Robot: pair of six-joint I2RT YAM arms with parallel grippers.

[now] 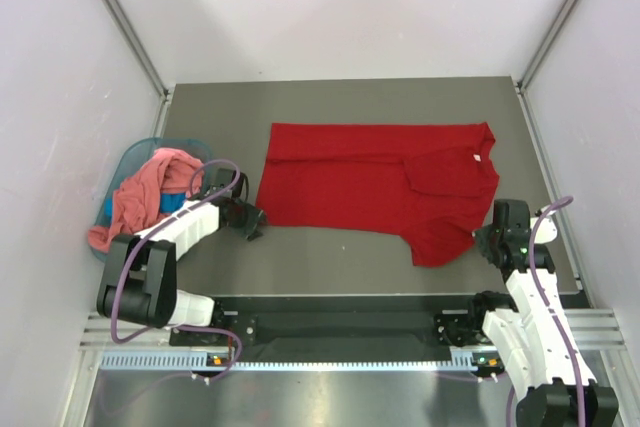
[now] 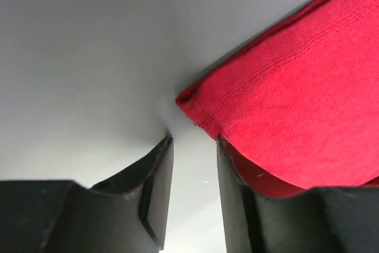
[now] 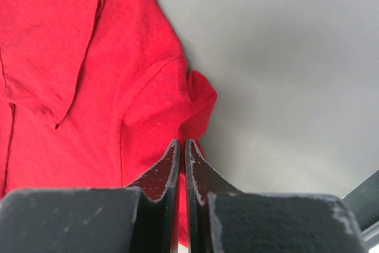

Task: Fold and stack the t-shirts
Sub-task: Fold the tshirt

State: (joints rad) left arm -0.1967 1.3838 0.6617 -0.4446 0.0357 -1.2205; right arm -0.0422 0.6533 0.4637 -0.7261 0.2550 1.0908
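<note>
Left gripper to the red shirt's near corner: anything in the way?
Nothing visible. The left gripper stands open right at the near-left hem corner of the red t-shirt, with only bare table in the gap between them. The pink t-shirt and teal basket sit off to its left, out of the path.

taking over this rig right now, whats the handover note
Left gripper: open, at the near hem corner of the plain deep red cloth t-shirt, nothing between its jaws.
Right gripper: shut at the red shirt's near sleeve; pinch unclear.
Red shirt lies on the grey table, far side and sleeve folded over its body. Salmon-pink cloth t-shirt is heaped in the teal plastic basket.
Done: little. Left: fold both, stack.
</note>
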